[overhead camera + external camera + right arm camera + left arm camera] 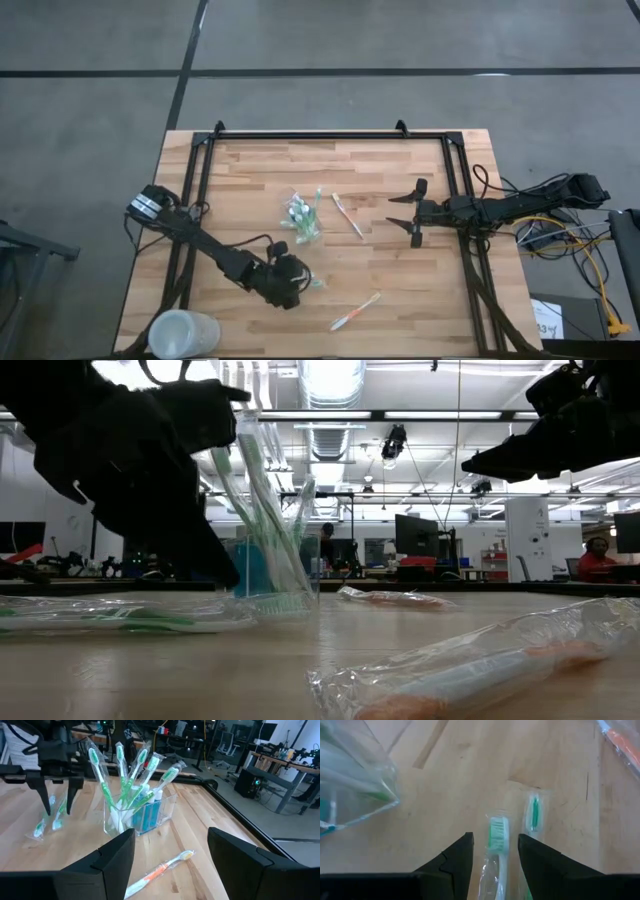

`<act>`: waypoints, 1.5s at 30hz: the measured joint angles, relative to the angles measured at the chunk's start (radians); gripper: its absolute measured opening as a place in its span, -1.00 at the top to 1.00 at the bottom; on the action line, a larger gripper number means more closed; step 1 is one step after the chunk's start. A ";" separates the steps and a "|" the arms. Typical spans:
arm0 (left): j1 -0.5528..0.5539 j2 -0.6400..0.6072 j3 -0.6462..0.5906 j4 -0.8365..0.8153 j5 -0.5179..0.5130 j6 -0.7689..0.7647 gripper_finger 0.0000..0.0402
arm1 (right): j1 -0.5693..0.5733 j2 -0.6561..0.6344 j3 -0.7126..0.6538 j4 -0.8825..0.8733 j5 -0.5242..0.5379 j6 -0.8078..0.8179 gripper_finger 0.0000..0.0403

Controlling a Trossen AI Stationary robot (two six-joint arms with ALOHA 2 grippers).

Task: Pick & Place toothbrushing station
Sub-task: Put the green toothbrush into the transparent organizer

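The toothbrushing station [303, 215] is a see-through holder standing upright on the table's middle, with several green wrapped toothbrushes and blue tubes in it; the right wrist view shows it too [142, 812]. My left gripper [495, 839] hangs open just above two wrapped green toothbrushes [50, 824] lying flat near the table's front. One brush head [498, 832] shows between its fingers, the other [534, 812] beside them. My right gripper [398, 212] waits open at the right, above the table.
One wrapped orange toothbrush [347, 215] lies right of the holder, another [355, 312] near the front edge. A frosted white cup [185, 335] stands at the front left corner. A dark frame [330, 135] runs along the table's far edge and sides.
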State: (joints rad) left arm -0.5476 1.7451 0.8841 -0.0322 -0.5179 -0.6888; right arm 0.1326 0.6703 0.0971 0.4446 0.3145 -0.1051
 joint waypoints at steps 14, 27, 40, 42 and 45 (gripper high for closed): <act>0.029 0.001 -0.039 0.040 0.110 0.031 0.20 | 0.000 0.000 0.000 0.000 0.000 0.000 -0.21; 0.051 0.026 -0.039 0.060 0.156 0.036 0.53 | 0.000 0.000 0.000 0.000 0.000 0.000 -0.21; 0.051 0.002 -0.039 0.063 0.126 0.063 0.93 | 0.000 0.000 0.000 0.000 0.000 0.000 -0.21; 0.051 0.002 -0.039 0.063 0.121 0.061 0.94 | 0.000 0.000 0.000 0.000 0.000 0.000 -0.21; 0.051 0.002 -0.039 0.063 0.119 0.055 0.97 | 0.000 0.000 0.000 0.000 0.000 0.000 -0.21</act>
State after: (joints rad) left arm -0.4965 1.7466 0.8455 0.0307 -0.3990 -0.6334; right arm 0.1323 0.6704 0.0971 0.4446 0.3149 -0.1051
